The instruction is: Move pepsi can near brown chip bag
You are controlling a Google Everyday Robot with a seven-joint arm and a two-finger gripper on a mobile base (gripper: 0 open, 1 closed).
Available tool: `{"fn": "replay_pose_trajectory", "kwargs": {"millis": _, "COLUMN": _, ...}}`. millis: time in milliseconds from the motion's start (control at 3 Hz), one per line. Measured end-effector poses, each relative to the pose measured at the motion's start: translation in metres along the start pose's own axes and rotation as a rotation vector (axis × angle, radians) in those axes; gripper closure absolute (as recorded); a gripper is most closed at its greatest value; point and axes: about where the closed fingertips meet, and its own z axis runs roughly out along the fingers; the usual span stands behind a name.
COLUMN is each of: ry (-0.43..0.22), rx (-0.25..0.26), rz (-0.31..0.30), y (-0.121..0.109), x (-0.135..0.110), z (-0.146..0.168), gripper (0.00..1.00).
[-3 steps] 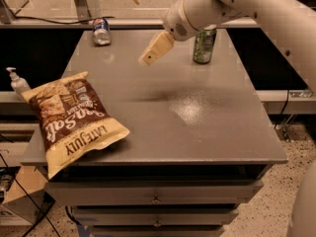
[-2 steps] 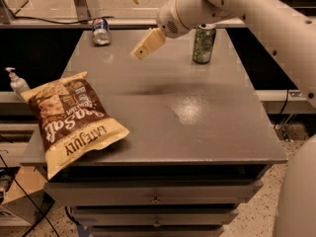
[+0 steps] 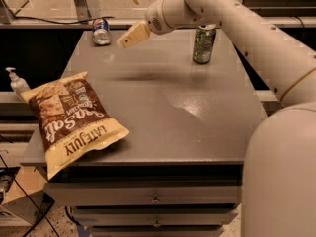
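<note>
Camera view: gripper hangs beside the pepsi can, apparently lining up a grasp (grip state: cannot tell); brown chip bag lies well apart.

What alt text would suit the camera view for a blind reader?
A robot's end effector hovers over the back of a gray table, just right of a pepsi can. A brown chip bag lies at the front left edge; a green can stands back right.
</note>
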Motion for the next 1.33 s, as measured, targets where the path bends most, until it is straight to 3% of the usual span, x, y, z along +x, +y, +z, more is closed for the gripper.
{"fn": "replay_pose_trajectory", "kwargs": {"millis": 667, "ry": -0.089, "rx": -0.001, "rz": 0.065, "y": -0.016, "x": -0.017, "z": 0.063, "gripper": 0.0}}
{"fn": "replay_pose_trajectory", "kwargs": {"millis": 1333, "ry": -0.116, "rx": 0.011, "rz": 0.093, "y": -0.022, "x": -0.025, "z": 0.107, "gripper": 0.0}}
